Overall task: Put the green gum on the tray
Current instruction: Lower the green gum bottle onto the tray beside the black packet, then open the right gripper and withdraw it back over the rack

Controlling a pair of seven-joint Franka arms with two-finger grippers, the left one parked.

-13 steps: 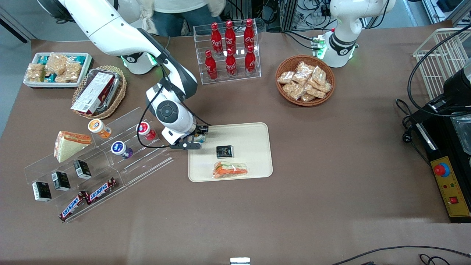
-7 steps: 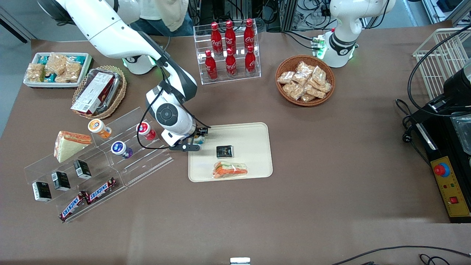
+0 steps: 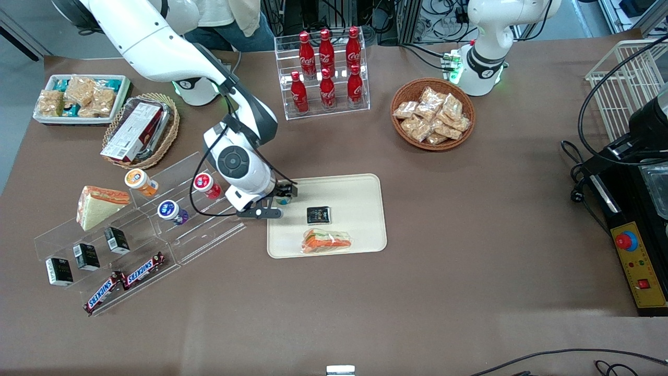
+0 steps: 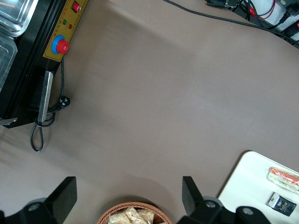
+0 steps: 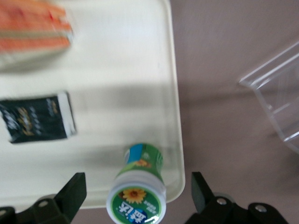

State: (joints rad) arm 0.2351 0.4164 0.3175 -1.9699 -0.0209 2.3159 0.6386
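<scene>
The green gum (image 5: 138,185) stands upright on the cream tray (image 5: 117,56), close to the tray's corner nearest the acrylic shelf. My right gripper (image 5: 136,183) is open, one finger on each side of the bottle with a gap on both sides. In the front view the gripper (image 3: 284,189) hangs over that corner of the tray (image 3: 360,198), and the gum (image 3: 283,199) shows just beneath it.
A black packet (image 3: 318,214) and a wrapped sandwich (image 3: 327,241) lie on the tray. The acrylic shelf (image 3: 198,219) beside the tray holds red-lidded (image 3: 207,185), orange-lidded (image 3: 140,181) and blue-lidded (image 3: 171,211) bottles. A cola rack (image 3: 326,68) and a snack basket (image 3: 432,114) stand farther back.
The wrist has drawn back a little toward the working arm's end of the table. The gum stays in place on the tray.
</scene>
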